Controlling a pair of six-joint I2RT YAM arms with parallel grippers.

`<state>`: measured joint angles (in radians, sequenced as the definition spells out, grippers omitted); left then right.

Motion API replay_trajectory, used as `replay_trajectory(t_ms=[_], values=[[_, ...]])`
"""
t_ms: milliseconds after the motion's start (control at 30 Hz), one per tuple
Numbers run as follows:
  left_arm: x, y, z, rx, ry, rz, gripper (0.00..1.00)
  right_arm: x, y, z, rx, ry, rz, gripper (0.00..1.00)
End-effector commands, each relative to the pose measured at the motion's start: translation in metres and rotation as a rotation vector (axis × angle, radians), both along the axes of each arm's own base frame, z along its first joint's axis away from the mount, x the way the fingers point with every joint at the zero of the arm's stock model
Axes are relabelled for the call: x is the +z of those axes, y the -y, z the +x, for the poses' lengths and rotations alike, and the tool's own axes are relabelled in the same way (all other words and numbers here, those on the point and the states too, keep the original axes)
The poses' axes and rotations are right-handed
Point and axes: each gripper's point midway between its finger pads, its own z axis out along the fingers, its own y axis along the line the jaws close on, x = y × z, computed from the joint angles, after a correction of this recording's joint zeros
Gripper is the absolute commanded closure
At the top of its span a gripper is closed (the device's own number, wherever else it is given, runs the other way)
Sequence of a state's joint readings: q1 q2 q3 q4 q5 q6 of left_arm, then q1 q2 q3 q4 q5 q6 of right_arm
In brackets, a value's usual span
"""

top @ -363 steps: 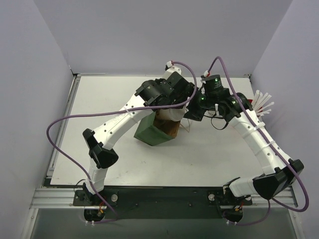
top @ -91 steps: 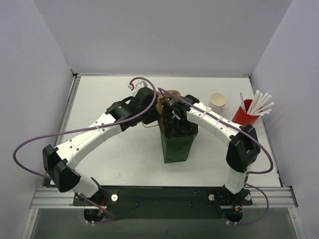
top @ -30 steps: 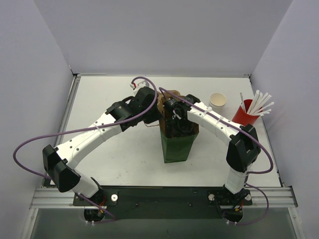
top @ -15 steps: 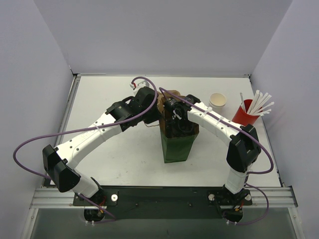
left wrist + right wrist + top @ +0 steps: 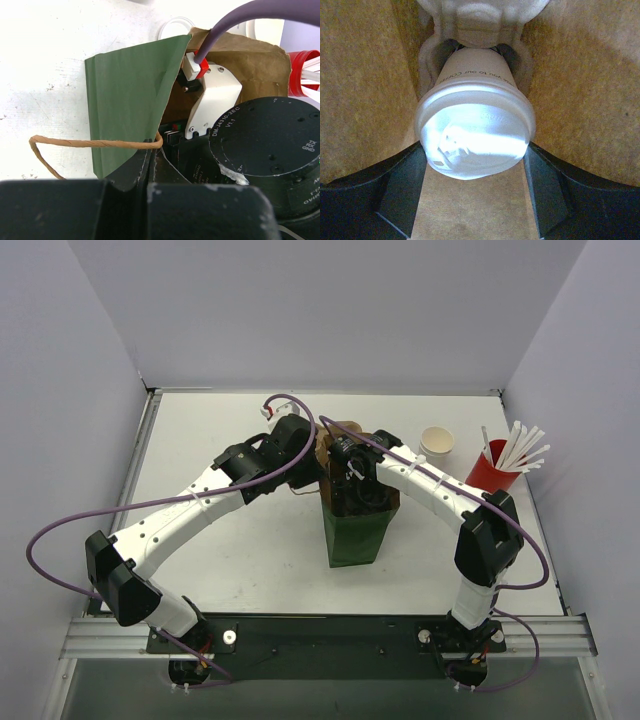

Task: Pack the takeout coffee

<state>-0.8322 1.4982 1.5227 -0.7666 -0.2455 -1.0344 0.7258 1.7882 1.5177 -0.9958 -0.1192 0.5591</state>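
White table [image 5: 200,420]; bag [image 5: 352,535] rim clenched by left gripper [image 5: 150,155]; lidded cup [image 5: 475,125] prob. clasped by right gripper [image 5: 475,165]: light, crushable, best held below lid.

Lidded white cup [image 5: 475,135] upright, apparently inside bag [image 5: 360,75]; open cup [image 5: 437,441] upright on table [image 5: 220,550]

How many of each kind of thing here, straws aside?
White coffee cups: 2 (open cup, lidded cup)
Red cup: 1
Green paper bag: 1
Pulp carrier: 1
Total: 5
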Motion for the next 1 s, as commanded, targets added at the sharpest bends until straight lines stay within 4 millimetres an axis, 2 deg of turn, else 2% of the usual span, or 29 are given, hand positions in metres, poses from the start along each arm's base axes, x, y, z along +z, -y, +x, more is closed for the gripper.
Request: replay_trajectory(t_ms=[0, 267, 967], values=[[0.007, 0.003, -0.007, -0.032, 0.003, -0.019, 1.0, -0.05, 0.022, 0.008, 0.0, -0.016, -0.151, 0.31], [0.007, 0.003, -0.007, -0.029, 0.001, -0.015, 1.0, -0.045, 0.021, 0.01, 0.005, -0.004, -0.147, 0.22], [0.008, 0.004, -0.006, -0.031, 0.002, -0.013, 1.0, -0.04, 0.021, 0.012, 0.009, 0.008, -0.147, 0.12]])
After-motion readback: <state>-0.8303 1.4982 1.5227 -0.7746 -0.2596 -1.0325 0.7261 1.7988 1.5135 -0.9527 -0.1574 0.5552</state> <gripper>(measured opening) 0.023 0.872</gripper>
